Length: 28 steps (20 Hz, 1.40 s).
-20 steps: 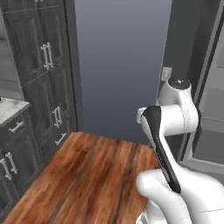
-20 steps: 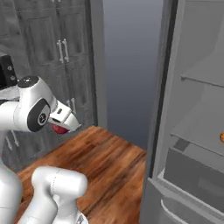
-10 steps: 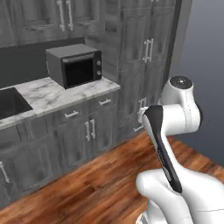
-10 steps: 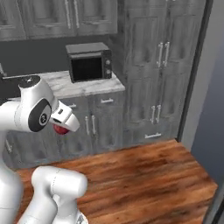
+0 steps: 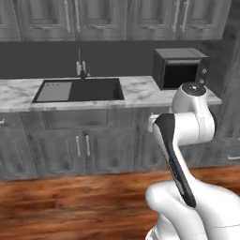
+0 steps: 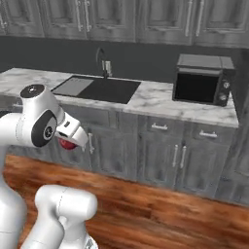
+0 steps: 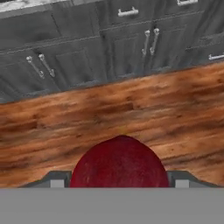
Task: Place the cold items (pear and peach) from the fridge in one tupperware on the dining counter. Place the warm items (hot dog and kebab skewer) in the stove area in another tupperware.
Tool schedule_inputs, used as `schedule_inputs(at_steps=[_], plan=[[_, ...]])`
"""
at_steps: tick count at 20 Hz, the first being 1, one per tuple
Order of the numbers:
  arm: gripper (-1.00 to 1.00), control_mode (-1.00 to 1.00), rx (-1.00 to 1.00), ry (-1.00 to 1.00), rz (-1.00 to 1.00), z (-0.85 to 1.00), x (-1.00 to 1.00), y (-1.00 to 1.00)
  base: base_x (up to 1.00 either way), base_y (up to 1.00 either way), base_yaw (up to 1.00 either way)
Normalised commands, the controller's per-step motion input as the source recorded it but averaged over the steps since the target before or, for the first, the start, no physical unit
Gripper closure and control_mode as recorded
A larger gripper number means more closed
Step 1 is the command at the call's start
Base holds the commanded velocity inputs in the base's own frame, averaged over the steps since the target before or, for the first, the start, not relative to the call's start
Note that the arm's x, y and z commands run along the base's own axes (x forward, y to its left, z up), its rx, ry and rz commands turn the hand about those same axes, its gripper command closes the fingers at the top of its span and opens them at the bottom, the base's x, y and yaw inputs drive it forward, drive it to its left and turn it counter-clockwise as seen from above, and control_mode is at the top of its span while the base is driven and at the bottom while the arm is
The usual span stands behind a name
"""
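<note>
My gripper [image 7: 118, 183] is shut on a dark red round fruit, the peach [image 7: 119, 162], which bulges up between the two fingertips over the wood floor. From the right base view the peach [image 6: 67, 144] peeks out red under the white hand [image 6: 72, 132], held at about drawer height in front of the lower cabinets. The arm [image 5: 187, 126] stands folded close to the base. The pear, hot dog, kebab skewer, tupperware, fridge, stove area and dining counter are out of view.
Ahead runs a marble counter [image 5: 136, 93] with a dark sink [image 5: 79, 90] and faucet [image 5: 80, 65]. A black microwave [image 6: 202, 79] sits at its right end. Grey cabinets [image 6: 165, 155] line the wall below. Wood floor [image 5: 70, 206] lies between me and them.
The whole picture has swung from the open fridge past tall cabinets to the sink counter, so the camera moved. The arm keeps its pose with the peach still gripped.
</note>
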Motion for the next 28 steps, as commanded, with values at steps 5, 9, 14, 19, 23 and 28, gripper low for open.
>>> schedule_inputs(at_steps=[5,9,14,19,23,28], plan=[[1.00,1.00,0.00,0.00,0.00,0.00,0.00,0.00,0.38,0.07,0.89],[1.00,1.00,0.00,0.00,0.00,0.00,0.00,0.00,0.44,0.00,0.96],[1.00,1.00,0.00,0.00,0.00,0.00,0.00,0.00,0.45,-0.01,1.00],[1.00,1.00,0.00,0.00,0.00,0.00,0.00,0.00,0.44,0.00,0.98],[1.00,1.00,0.00,0.00,0.00,0.00,0.00,0.00,0.49,-0.03,0.90],[1.00,1.00,0.00,0.00,0.00,0.00,0.00,0.00,0.96,-0.49,0.49]])
